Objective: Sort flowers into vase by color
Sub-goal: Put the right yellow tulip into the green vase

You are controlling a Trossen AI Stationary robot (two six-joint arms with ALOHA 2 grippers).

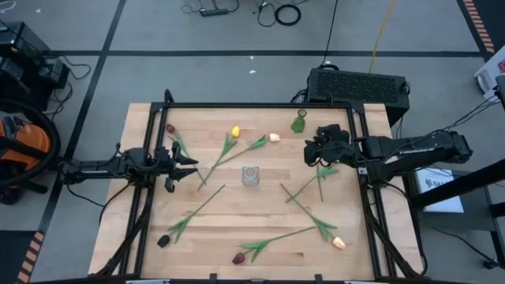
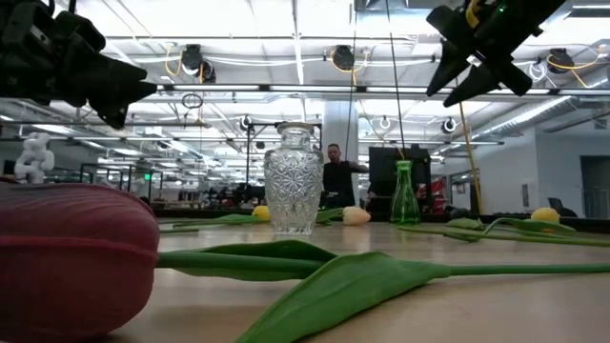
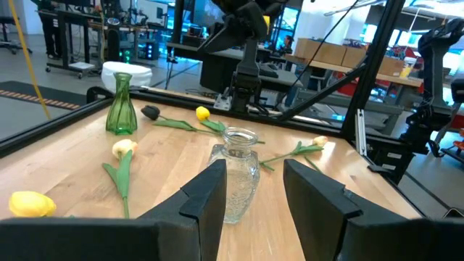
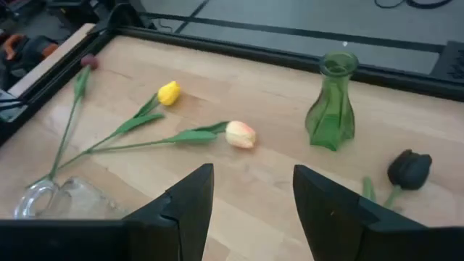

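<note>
Artificial tulips lie flat and scattered on the wooden table: a maroon one (image 1: pixel 170 128), a yellow one (image 1: pixel 234 132) and a peach one (image 1: pixel 274 137) toward the far side. A black one (image 1: pixel 163 241), a maroon one (image 1: pixel 238 258) and a peach one (image 1: pixel 339 243) lie toward the near edge. A clear glass vase (image 1: pixel 251 175) stands mid-table and a green vase (image 1: pixel 298 123) stands near the far edge. My left gripper (image 1: pixel 189 168) hovers open left of the clear vase (image 3: pixel 238 174). My right gripper (image 1: pixel 309 150) hovers open near the green vase (image 4: pixel 331 101), above a black tulip (image 4: pixel 409 168).
A black metal frame (image 1: pixel 260 105) runs around the table's edges. Crossed green stems (image 1: pixel 316 177) lie under and beside the right arm. In the low view a maroon head (image 2: pixel 71 248) and leaves (image 2: pixel 334 281) fill the near edge. People stand in the room beyond.
</note>
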